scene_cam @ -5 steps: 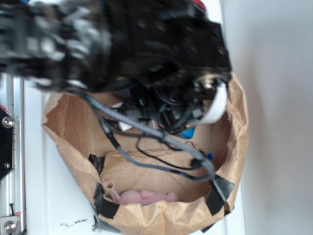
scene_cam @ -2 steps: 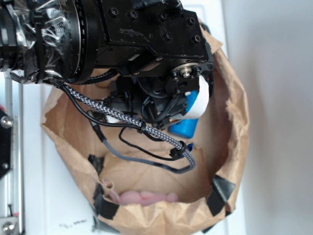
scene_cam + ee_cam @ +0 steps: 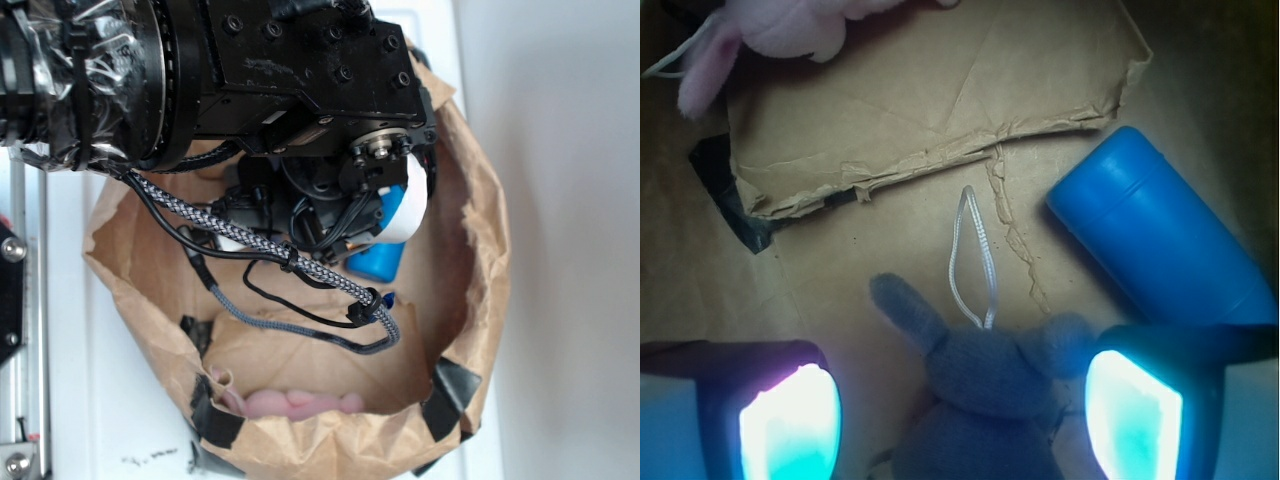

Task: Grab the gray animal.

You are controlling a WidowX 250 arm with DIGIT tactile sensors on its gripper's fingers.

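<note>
Two pads: our gripper (image 3: 960, 415) is spread around the gray animal (image 3: 975, 385).
Next: we descend, then squeeze centrally.

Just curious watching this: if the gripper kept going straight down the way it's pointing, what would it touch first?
Most likely the gray animal, which lies between the open gripper fingers in the wrist view. Depth is hard to judge.
</note>
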